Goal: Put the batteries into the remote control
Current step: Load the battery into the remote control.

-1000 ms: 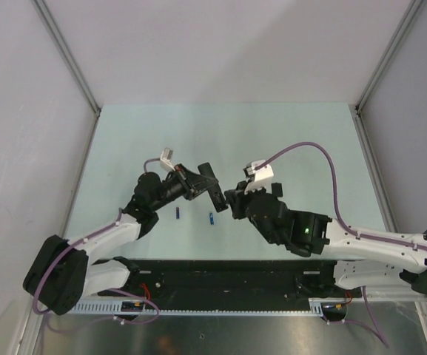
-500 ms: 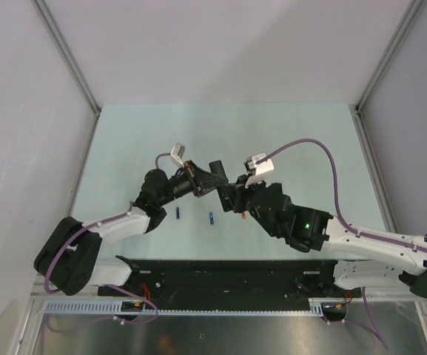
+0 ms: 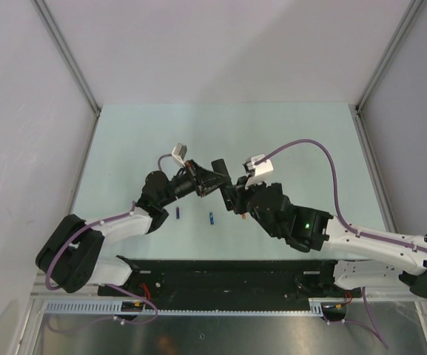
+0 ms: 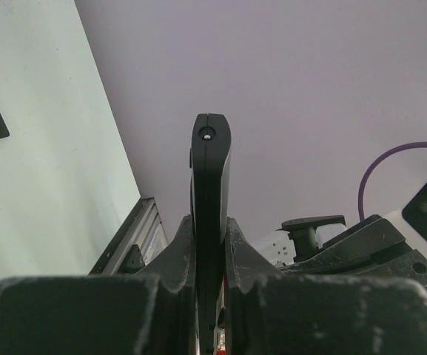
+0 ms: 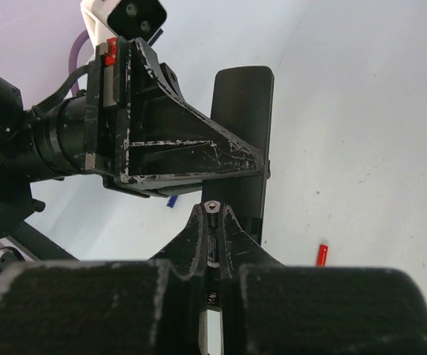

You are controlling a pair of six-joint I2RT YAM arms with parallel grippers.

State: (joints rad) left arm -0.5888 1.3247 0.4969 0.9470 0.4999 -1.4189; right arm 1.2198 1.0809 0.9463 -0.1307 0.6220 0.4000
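The left gripper has drawn closer to the right one since a second ago, meeting above the middle of the table (image 3: 287, 140). Farthest left, the dark blue battery (image 3: 177, 214) lies on the surface. The left gripper (image 3: 207, 181) is clamped tight on the remote control (image 3: 219, 168), holding it edge-on and lifted off the table, and the lighter blue battery (image 3: 211, 217) lies nearer the arm bases. The right gripper (image 3: 232, 198) pinches the grey-silver battery (image 5: 212, 205) just beside the remote's lower part. The orange-red battery (image 5: 321, 254) lies near it on the table.

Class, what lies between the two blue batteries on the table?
Only bare table, seen in the top view, between the dark blue battery and the lighter blue battery.
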